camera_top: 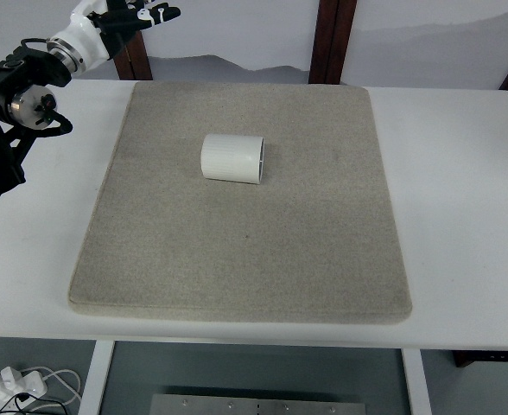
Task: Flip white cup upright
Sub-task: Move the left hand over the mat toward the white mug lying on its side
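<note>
left hand (137,15): way up past the mat's far-left corner, off the table edge, fingers spread loose, holding nothing

mat (237,259): big grey-beige pad, takes up most of the white table (461,216)

white cup (232,158): lying on its side on the mat, a bit toward the far half, ribbed wall, well away from the hand

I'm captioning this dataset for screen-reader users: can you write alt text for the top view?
A white ribbed cup lies on its side on a beige mat covering a white table. The robot's left hand is raised at the top left corner, fingers spread, far from the cup.
</note>
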`<control>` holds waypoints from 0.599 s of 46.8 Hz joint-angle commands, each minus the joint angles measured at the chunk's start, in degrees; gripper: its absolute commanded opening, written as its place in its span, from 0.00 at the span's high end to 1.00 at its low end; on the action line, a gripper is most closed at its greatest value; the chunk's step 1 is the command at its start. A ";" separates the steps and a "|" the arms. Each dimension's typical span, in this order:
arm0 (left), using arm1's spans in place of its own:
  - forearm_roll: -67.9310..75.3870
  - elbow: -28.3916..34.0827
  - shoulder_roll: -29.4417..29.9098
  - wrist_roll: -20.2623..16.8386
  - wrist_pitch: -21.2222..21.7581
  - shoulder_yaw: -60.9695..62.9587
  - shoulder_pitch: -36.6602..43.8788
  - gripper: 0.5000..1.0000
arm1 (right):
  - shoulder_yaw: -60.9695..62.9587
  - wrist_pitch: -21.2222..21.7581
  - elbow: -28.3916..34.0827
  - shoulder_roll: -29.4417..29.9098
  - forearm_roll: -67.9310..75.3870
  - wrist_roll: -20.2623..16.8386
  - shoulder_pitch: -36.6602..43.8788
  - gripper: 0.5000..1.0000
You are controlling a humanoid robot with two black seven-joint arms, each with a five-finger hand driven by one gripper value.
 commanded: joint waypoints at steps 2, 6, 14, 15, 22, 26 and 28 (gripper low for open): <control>7.19 -1.49 1.00 -0.42 -0.02 2.55 -0.37 0.00 | 0.00 0.00 0.00 0.00 0.00 -0.01 -0.01 0.10; 13.96 -4.65 3.64 -1.04 -0.11 4.32 -0.37 0.00 | 0.00 0.00 0.00 0.00 0.00 -0.01 -0.01 0.10; 23.19 -14.67 8.91 -1.04 -0.29 8.44 -0.46 0.02 | 0.00 0.00 0.00 0.00 0.00 -0.01 -0.01 0.10; 24.16 -15.90 9.53 -1.04 -0.29 9.23 -0.54 0.03 | 0.00 0.00 0.00 0.00 0.00 -0.01 -0.01 0.10; 29.26 -22.94 12.43 -0.77 -0.29 13.71 -2.30 0.02 | 0.00 0.00 0.00 0.00 0.00 -0.01 -0.01 0.10; 31.55 -25.05 12.96 -0.42 -0.29 16.97 -3.88 0.02 | 0.00 0.00 0.00 0.00 0.00 -0.01 -0.01 0.10; 31.81 -26.28 13.31 -0.16 -0.38 18.11 -4.23 0.02 | 0.00 0.00 0.00 0.00 0.00 -0.01 -0.01 0.10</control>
